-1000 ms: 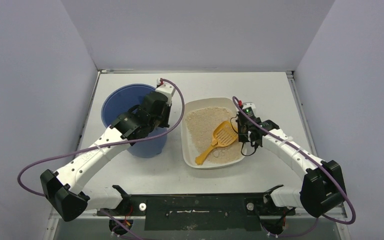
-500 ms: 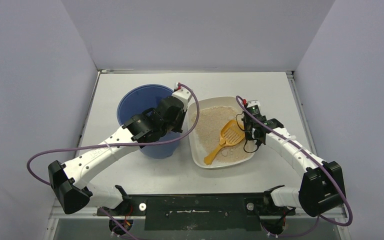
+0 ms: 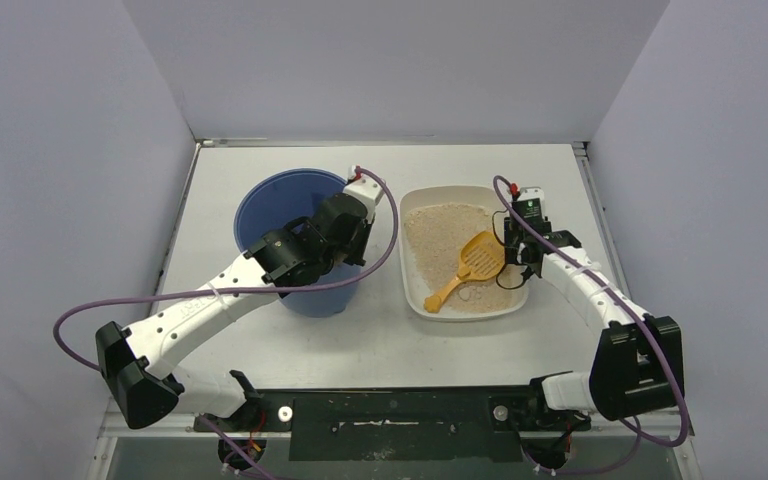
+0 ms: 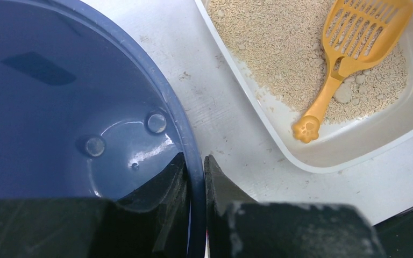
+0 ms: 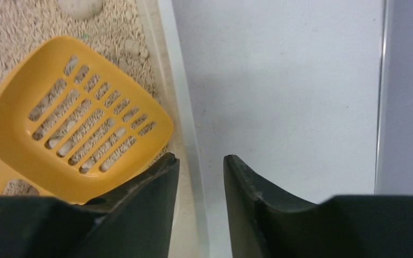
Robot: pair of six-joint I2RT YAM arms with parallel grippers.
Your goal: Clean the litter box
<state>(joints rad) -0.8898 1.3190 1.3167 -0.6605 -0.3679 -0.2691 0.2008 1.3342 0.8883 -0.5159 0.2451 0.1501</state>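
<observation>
As the overhead camera shows it, the litter box (image 3: 475, 314) lies flat on the table (image 3: 380, 345), right of centre. It is filled with tan litter, and the orange scoop (image 3: 480, 257) rests in it, slotted head toward the right wall and handle pointing at the near left corner. The blue bucket (image 3: 275, 210) stands upright to the left of the box, with a strip of bare table between them. The left arm (image 3: 200, 305) reaches to the bucket's right rim and the right arm (image 3: 580, 285) to the box's right rim. From the left wrist, the left gripper (image 4: 194, 157) is clamped tight on the bucket's rim, one finger inside the wall and one outside. The box lies across a strip of table to the upper right, with pale clumps (image 4: 343, 94) in the litter just beside the scoop's handle. From the right wrist, the right gripper (image 5: 200, 157) straddles the box's right rim at a narrow gap, one finger inside beside the scoop's head and the other over the table. A sliver of table shows between that outer finger and the rim, so the fingers do not actually pinch it.
</observation>
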